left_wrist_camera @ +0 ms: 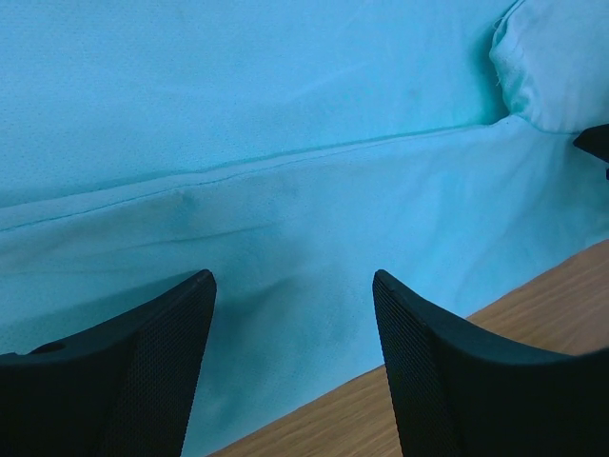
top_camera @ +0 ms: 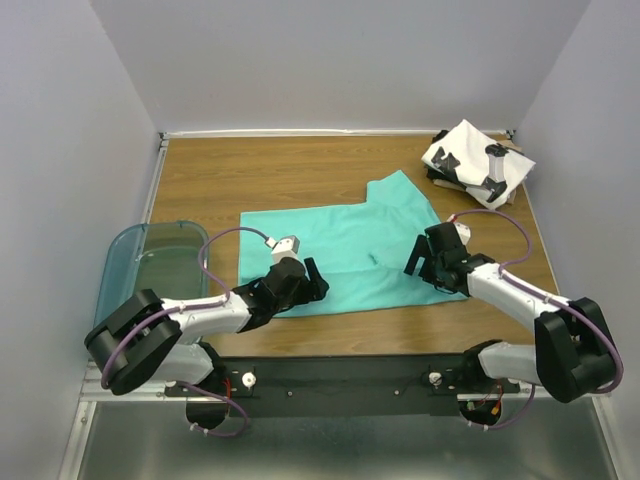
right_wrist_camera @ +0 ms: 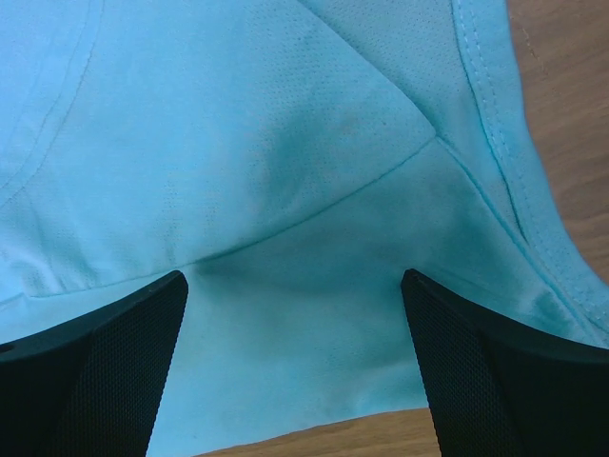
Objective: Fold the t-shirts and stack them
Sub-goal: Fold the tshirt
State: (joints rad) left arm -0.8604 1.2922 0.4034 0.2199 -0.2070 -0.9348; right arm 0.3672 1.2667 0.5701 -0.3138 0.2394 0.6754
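Wooden table [top_camera: 250,170], pale walls all round, and the teal t-shirt [top_camera: 350,245] lay spread mid-table, its far right part turned at an angle. Left fingers [left_wrist_camera: 457,381] stood apart over the near hem, empty, with cloth showing between them. Right fingers [right_wrist_camera: 495,381] stood wide apart too, poised above the near right corner by a seam. Both looked set along that near edge to pinch it and carry a fold away. White printed t-shirt [top_camera: 470,155] sat folded in the far right corner, likely the stack's base. Teal bin [top_camera: 130,260] sat at the left edge.
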